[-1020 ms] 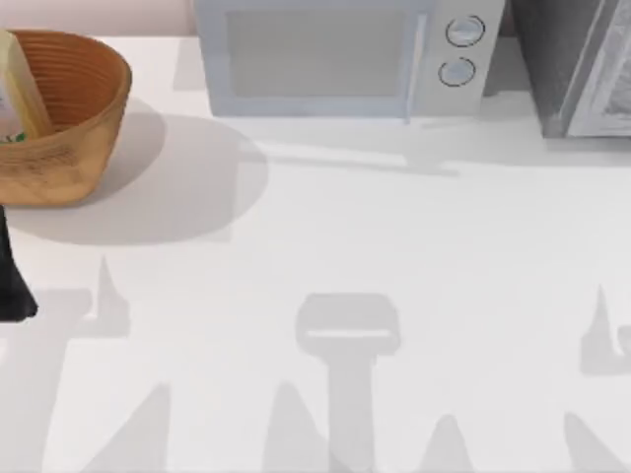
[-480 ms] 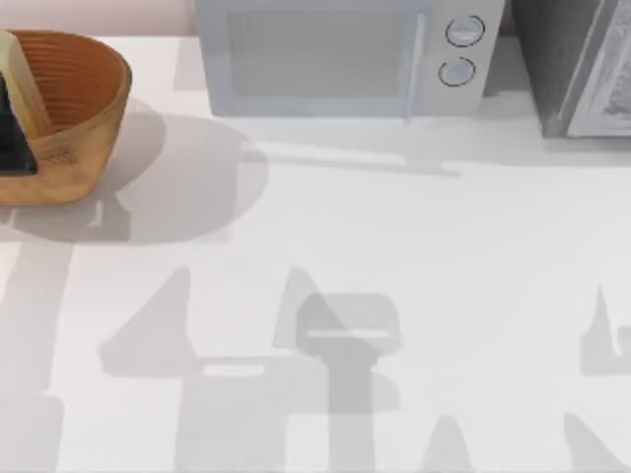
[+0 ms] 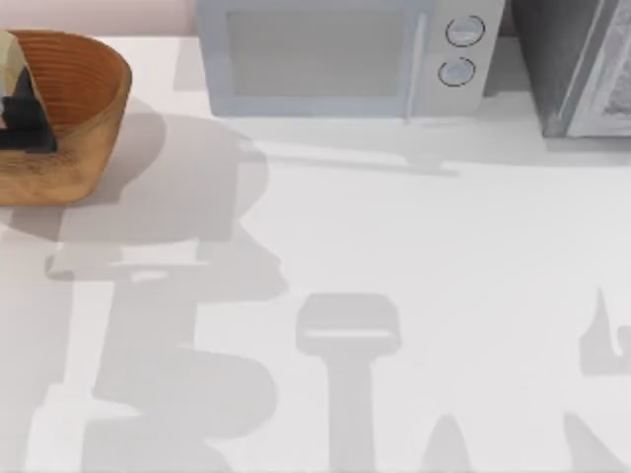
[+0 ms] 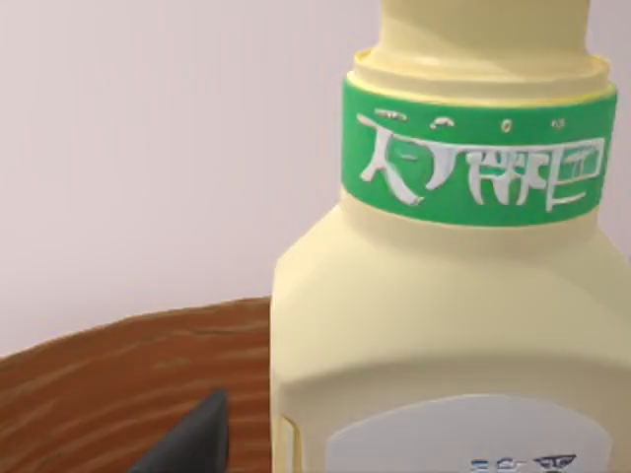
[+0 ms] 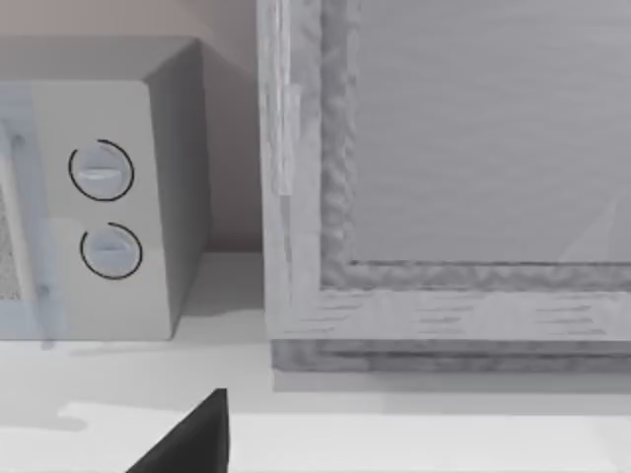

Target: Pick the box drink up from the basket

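While the left pincer [image 3: 22, 123] hangs in the basket [image 3: 84, 103] at ten o'clock — spread unreadable — the box drink [image 4: 463, 296] sits unlifted.

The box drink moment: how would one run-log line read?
left tool: inside round tan wicker basket, at pale yellow green-banded box drink | drink: in basket | right tool: facing grey-framed cabinet

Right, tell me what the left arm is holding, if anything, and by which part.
Cannot be told. The left gripper is down in the basket against the box drink, but whether its jaws have closed on it is hidden.
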Action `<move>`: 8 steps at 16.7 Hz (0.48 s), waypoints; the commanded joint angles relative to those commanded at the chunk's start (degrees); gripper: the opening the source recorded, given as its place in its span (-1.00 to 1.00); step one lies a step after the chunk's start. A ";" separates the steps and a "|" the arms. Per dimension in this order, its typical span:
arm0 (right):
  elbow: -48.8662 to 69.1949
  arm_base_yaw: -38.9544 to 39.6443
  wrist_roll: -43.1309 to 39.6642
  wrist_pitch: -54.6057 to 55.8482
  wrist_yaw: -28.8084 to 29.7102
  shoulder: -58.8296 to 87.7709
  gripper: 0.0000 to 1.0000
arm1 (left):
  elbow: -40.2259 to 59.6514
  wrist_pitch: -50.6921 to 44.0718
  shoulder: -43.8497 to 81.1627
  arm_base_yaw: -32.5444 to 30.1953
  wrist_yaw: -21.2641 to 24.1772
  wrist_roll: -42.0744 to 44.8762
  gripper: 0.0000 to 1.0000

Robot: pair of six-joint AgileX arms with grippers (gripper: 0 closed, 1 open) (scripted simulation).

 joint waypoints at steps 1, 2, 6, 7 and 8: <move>0.00 0.00 0.00 0.00 0.00 0.00 1.00 | 0.78 1.62 2.51 0.16 0.21 0.01 1.00; 0.00 0.00 0.00 0.00 0.00 0.00 1.00 | 1.37 2.87 4.44 0.29 0.37 0.02 1.00; 0.00 0.00 0.00 0.00 0.00 0.00 1.00 | 2.04 4.29 6.64 0.43 0.56 0.02 1.00; 0.00 0.00 0.00 0.00 0.00 0.00 1.00 | 2.04 4.29 6.64 0.43 0.56 0.02 1.00; 0.00 0.00 0.00 0.00 0.00 0.00 1.00 | 2.04 4.29 6.64 0.43 0.56 0.02 1.00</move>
